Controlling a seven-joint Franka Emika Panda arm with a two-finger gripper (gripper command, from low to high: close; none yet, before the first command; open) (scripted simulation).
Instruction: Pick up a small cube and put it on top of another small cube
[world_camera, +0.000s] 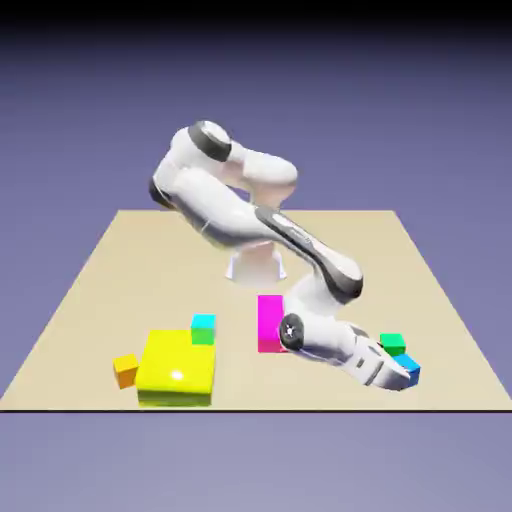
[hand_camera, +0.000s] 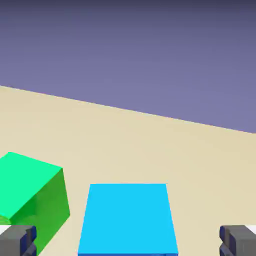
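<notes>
The small blue cube (hand_camera: 128, 220) lies on the table, centred between my two fingertips (hand_camera: 18, 240), which stand wide apart on either side without touching it. In the exterior view the blue cube (world_camera: 408, 364) peeks out beside my gripper (world_camera: 402, 377), low at the table's front right. The small emerald-green cube (hand_camera: 30, 192) sits just to the blue one's left in the hand view; the emerald-green cube (world_camera: 392, 342) lies right behind the hand in the exterior view. My gripper is open and holds nothing.
A flat yellow block (world_camera: 177, 367) lies front left, with a small orange cube (world_camera: 126, 370) at its left and a cyan-topped cube (world_camera: 204, 328) at its back right corner. A magenta block (world_camera: 270, 322) stands behind my wrist. The table's front edge (world_camera: 250, 408) is close.
</notes>
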